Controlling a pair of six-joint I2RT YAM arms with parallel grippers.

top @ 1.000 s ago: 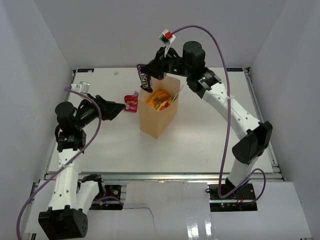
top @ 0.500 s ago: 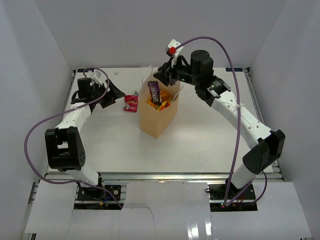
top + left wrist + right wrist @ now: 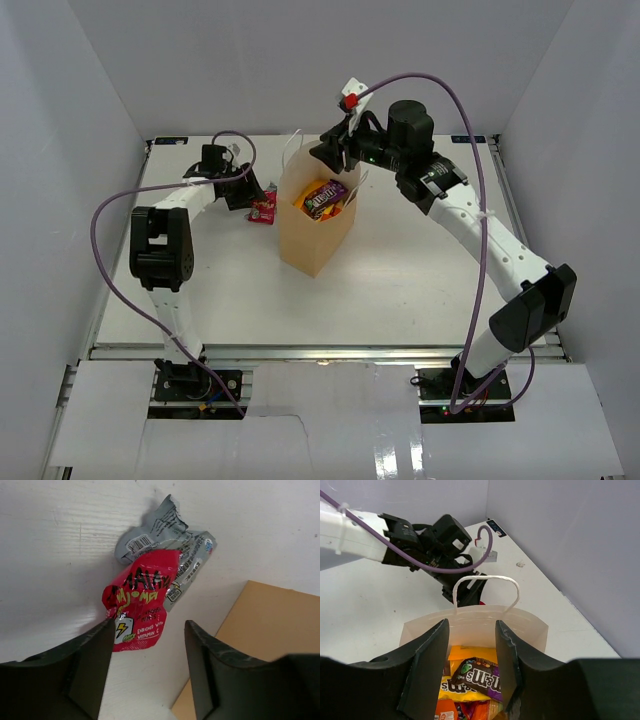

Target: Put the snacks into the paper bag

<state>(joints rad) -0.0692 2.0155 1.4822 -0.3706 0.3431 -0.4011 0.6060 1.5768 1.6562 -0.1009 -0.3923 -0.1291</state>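
Left gripper (image 3: 248, 192) hangs over the red packet (image 3: 140, 600), which lies flat on the table (image 3: 400, 290) toward the far left corner, just beside the paper bag (image 3: 315, 235). Its jaws stand apart and hold nothing, one either side of the packet's lower end. To pick cleanly, I'd say it should come straight down, pinch the crinkled edge, and keep clear of the bag wall. Right gripper (image 3: 471, 630) hovers above the bag's mouth, jaws partly spread and empty. Legible on the red packet: "ENRICHED WITH VITAMIN C" and a lightning-bolt badge (the barcode is on a separate grey packet under it); the brand is unclear. Inside the bag, a dark purple pack (image 3: 479, 676) reads "m&m's".
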